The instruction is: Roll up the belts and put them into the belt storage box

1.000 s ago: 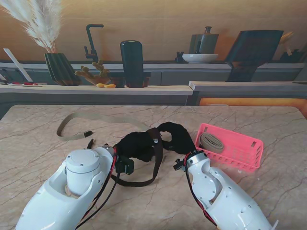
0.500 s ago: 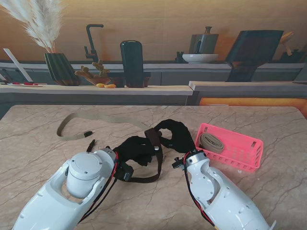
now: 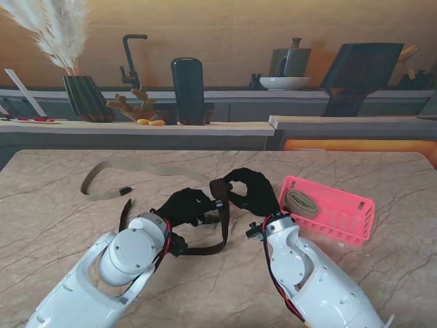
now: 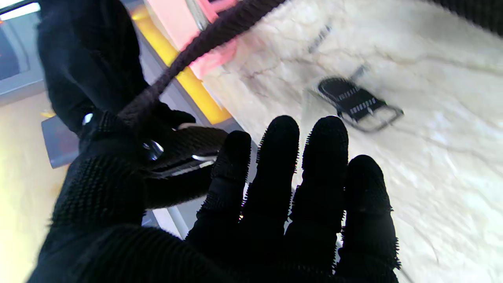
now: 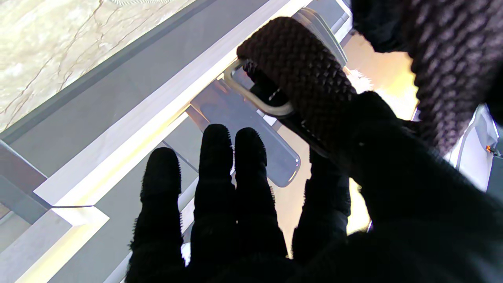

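Note:
A dark brown woven belt [image 3: 220, 188] is held off the table between my two black-gloved hands. My left hand [image 3: 183, 205] pinches it with the thumb beside a metal rivet [image 4: 153, 149], its other fingers [image 4: 275, 177] straight. My right hand [image 3: 251, 191] presses the metal buckle end [image 5: 257, 98] under its thumb, fingers extended. The belt's slack [image 3: 205, 250] hangs in a loop down to the table, nearer to me. The pink storage box [image 3: 338, 212] sits right of my right hand, with a rolled beige belt [image 3: 300, 203] inside. A tan belt [image 3: 136, 171] lies unrolled at the far left.
A small black buckle piece [image 4: 355, 103] lies on the marble table [image 3: 61, 205] near my left hand. Beyond the table's far edge runs a counter with a vase [image 3: 85, 96], a dark bottle [image 3: 188, 89] and a bowl [image 3: 285, 83].
My left forearm has rolled and swung inward, and the left hand has shifted slightly left. The belt's hanging loop has drawn shorter. The right hand has barely moved.

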### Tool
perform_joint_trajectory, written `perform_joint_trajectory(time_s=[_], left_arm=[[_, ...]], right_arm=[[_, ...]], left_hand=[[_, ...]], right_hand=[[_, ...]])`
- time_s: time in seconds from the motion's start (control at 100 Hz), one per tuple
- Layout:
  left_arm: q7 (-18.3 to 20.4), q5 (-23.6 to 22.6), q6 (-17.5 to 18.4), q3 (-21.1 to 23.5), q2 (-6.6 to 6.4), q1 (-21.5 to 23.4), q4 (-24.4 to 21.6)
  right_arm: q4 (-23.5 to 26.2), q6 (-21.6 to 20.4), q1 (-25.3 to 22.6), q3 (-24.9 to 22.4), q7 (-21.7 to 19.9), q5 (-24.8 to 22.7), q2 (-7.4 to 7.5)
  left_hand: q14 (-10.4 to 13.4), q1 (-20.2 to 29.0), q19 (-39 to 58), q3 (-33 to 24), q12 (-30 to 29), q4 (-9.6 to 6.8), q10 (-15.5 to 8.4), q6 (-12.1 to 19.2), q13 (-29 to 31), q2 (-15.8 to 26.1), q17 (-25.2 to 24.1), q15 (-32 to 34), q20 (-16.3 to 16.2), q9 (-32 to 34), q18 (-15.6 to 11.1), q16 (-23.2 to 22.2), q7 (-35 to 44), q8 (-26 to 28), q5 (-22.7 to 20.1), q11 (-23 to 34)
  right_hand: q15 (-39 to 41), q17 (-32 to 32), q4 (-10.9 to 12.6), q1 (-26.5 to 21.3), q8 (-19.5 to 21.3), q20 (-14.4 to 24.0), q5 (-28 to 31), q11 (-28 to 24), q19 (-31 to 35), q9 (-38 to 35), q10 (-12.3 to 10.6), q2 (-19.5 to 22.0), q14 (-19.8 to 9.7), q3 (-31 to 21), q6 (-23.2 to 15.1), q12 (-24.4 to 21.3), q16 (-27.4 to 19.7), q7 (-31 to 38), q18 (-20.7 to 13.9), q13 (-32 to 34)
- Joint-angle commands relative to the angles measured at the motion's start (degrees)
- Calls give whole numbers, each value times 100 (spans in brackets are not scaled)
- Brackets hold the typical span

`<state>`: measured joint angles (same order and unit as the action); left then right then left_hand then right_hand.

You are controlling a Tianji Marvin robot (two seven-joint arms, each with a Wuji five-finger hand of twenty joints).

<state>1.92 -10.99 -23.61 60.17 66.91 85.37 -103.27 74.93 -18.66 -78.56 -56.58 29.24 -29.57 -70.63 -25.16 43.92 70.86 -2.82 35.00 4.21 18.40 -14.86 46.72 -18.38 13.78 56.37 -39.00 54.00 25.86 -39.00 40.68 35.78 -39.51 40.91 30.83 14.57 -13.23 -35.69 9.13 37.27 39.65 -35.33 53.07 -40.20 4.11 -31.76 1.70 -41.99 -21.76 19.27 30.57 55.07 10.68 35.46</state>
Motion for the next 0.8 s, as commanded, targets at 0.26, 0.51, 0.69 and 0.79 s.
perform_joint_trajectory(time_s=[0.26, 0.51, 0.69, 0.79], left_arm=[[-438, -251, 456, -37, 54, 121, 236], [-698, 144, 1509, -46, 127, 140, 632], [-896, -214, 1939, -154, 133, 38, 920], [-951, -394, 2207, -202, 121, -17, 1072]], right_arm=[[71, 30, -30, -11, 76, -20, -45], [97, 29, -38, -28, 90, -18, -47], [118, 0, -50, -49, 94, -27, -43], [132, -15, -54, -57, 83, -6, -45]], left_hand=[[-124, -265, -809, 328, -782, -263, 73, 41, -1718, 287, -950, -1536, 420, -2322, 29, 243, -1935, -958, 1522, -1815], [801, -358, -2469, 309, -1631, -293, -284, 481, -3347, 224, -1550, -3779, 1367, -3699, -995, 1226, -2684, -1533, 2209, -2889], [1038, -525, -3563, 260, -2169, -295, -283, 445, -3800, 144, -1712, -4341, 1923, -4310, -1579, 1765, -2986, -2127, 2657, -3095], [1124, -625, -4045, 190, -2502, -295, -276, 425, -3971, 54, -1685, -4464, 2280, -4479, -1779, 1954, -3024, -2393, 2869, -3315]], right_hand=[[68, -100, 195, -294, 139, 18, 307, -132, 186, 142, -97, 514, -91, -129, -484, 52, 6, 689, -152, -192], [75, -104, 195, -303, 141, 4, 301, -140, 194, 144, -89, 521, -81, -121, -473, 52, -2, 689, -155, -194], [78, -100, 199, -314, 147, -4, 308, -142, 199, 138, -86, 515, -83, -123, -473, 50, -6, 695, -149, -188], [75, -101, 202, -317, 147, -10, 312, -137, 201, 140, -88, 512, -87, -129, -450, 46, -10, 696, -147, -190]])
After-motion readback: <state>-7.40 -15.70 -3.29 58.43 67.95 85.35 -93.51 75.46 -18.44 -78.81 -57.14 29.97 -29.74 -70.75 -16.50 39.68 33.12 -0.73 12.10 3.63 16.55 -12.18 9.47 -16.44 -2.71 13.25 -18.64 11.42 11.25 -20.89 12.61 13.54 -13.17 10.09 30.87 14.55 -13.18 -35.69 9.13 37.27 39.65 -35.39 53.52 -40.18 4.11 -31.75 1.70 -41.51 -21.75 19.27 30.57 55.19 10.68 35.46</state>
